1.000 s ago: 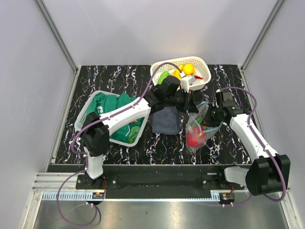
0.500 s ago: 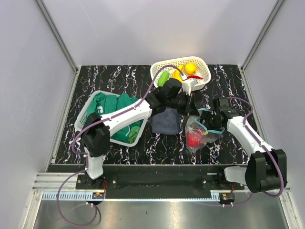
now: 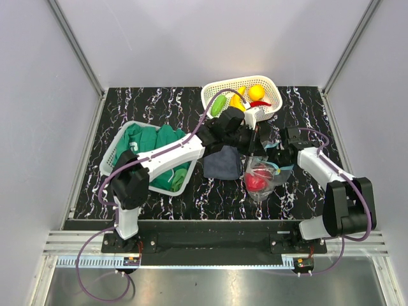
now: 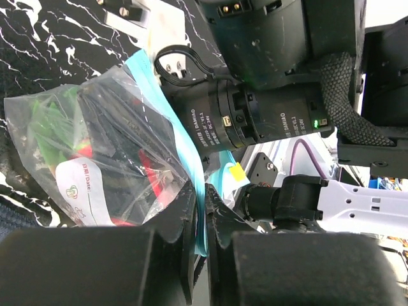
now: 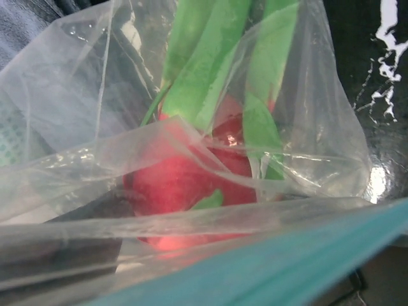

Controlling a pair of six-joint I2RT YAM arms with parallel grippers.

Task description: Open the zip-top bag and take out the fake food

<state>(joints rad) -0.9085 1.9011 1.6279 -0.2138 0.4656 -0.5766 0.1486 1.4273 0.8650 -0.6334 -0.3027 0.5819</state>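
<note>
The zip-top bag [image 3: 261, 177] lies crumpled right of the dark cloth, clear plastic with a teal zip strip [image 4: 199, 210]. My left gripper [image 3: 257, 141] is shut on that strip at the bag's far edge; in the left wrist view the strip runs between its jaws [image 4: 203, 220]. Fake food shows inside the bag: a red round fruit [image 5: 191, 182] with green leaves [image 5: 210, 64]. My right gripper [image 3: 279, 164] sits at the bag's mouth on the right and is open. One dark finger [image 5: 57, 255] shows through the plastic, far to the left.
A white basket [image 3: 273, 109] at the back holds yellow, green and red toy food. A second white basket [image 3: 111, 159] on the left holds green clothing. The dark blue folded cloth [image 3: 223, 162] lies beside the bag. Grey walls enclose the black marbled table.
My right gripper has let go of the bag's edge, opened wide and moved left to the bag's mouth. The bag has bunched up toward the left gripper, which stays shut on the strip.
</note>
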